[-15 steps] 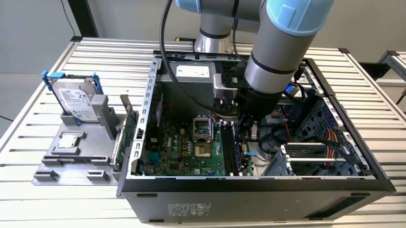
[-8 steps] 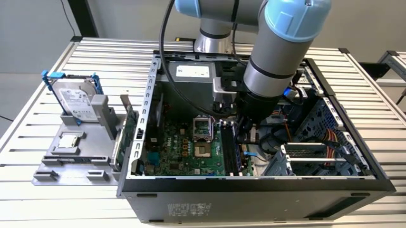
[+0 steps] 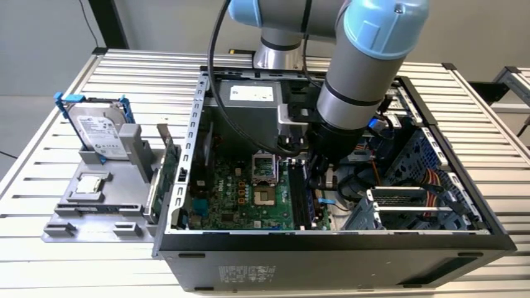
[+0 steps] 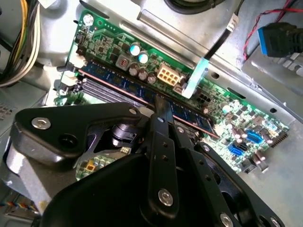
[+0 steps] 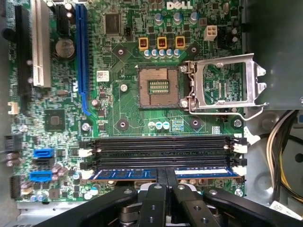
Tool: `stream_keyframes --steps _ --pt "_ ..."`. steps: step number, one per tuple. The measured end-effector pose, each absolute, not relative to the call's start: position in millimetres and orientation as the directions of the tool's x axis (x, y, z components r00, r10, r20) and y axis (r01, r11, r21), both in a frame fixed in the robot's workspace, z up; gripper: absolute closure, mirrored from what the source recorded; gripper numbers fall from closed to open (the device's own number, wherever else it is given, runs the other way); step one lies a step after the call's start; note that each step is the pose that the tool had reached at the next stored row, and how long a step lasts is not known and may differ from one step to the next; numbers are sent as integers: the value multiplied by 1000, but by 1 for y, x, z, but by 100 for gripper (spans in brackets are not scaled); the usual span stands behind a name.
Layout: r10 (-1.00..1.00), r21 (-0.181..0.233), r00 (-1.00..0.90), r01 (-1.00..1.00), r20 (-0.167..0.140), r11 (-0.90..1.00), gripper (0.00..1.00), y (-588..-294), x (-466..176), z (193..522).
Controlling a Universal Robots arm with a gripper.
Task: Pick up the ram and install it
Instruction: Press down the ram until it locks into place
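Note:
The ram [image 5: 123, 173] is a thin blue stick lying level along the outermost of the black memory slots [image 5: 161, 146] on the green motherboard. In the second wrist view the ram [image 4: 113, 80] runs slantwise past a light blue cable tab. My gripper [image 5: 165, 178] comes straight down on the stick's middle, its black fingers [image 4: 161, 113] shut on either face. In the exterior view the arm reaches down into the open computer case [image 3: 331, 239], and the gripper [image 3: 321, 186] is low beside the slots.
An open processor socket [image 5: 159, 87] with its raised metal frame [image 5: 222, 90] lies beside the slots. Yellow cables [image 5: 279, 151] and a drive cage [image 3: 414, 205] crowd one side. Outside the case, a grey fixture [image 3: 91, 211] holds a hard drive [image 3: 99, 127], a green expansion card [image 3: 170, 171] and a processor [image 3: 89, 185].

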State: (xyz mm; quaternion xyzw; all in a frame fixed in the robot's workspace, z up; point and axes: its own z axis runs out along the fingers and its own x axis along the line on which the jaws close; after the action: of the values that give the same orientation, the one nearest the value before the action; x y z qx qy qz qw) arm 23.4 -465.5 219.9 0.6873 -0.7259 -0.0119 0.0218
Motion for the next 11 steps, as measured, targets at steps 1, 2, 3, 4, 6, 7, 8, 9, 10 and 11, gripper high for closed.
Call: stream_keyframes --steps 1,2,3,4,6,7,8,9,10,11 --pt "-998 47 -54 -997 15 55 100 -465 23 220" --pt "-998 47 -54 -997 15 55 100 -465 23 220" --pt "-998 47 -54 -997 15 55 100 -465 23 220" --pt "-998 47 -54 -997 15 55 100 -465 23 220" --pt "-998 47 -54 -997 15 55 100 -465 23 221" --pt "-998 47 -54 -997 13 55 100 -465 23 222" --pt "-998 47 -54 -997 13 55 100 -465 23 224" --pt "-998 48 -54 -997 15 55 100 -465 23 227" --pt "-998 48 -54 -997 15 55 100 -465 23 231" --pt "-998 49 -54 -997 15 55 100 -465 23 235"
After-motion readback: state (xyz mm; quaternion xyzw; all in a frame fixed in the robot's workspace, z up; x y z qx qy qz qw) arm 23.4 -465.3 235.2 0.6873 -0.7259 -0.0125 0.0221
